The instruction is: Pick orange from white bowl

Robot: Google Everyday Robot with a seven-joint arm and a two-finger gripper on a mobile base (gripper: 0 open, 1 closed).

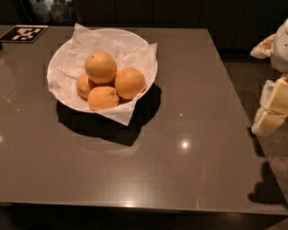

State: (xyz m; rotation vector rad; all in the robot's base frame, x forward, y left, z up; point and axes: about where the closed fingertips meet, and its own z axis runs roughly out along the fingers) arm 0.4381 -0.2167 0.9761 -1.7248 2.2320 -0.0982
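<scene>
The orange [100, 67], the largest and palest yellow-orange round fruit, sits on top of the pile in the white bowl [118, 31]. The bowl is lined with crinkled white paper [126, 114] whose corners stick out over the rim. It stands on the far left part of the table. A deeper-orange round fruit [130, 82] lies to the orange's right. Two smaller orange fruits [103, 97] lie below and to its left. My gripper [271, 113], cream and white, is at the right edge of the view, beyond the table's right side and far from the bowl.
The grey-brown table [180, 157] reflects ceiling lights. A black-and-white marker tag [23, 33] lies at its far left corner. Bottles [49, 10] stand in the dark behind it. Dark floor shows past the table's right edge.
</scene>
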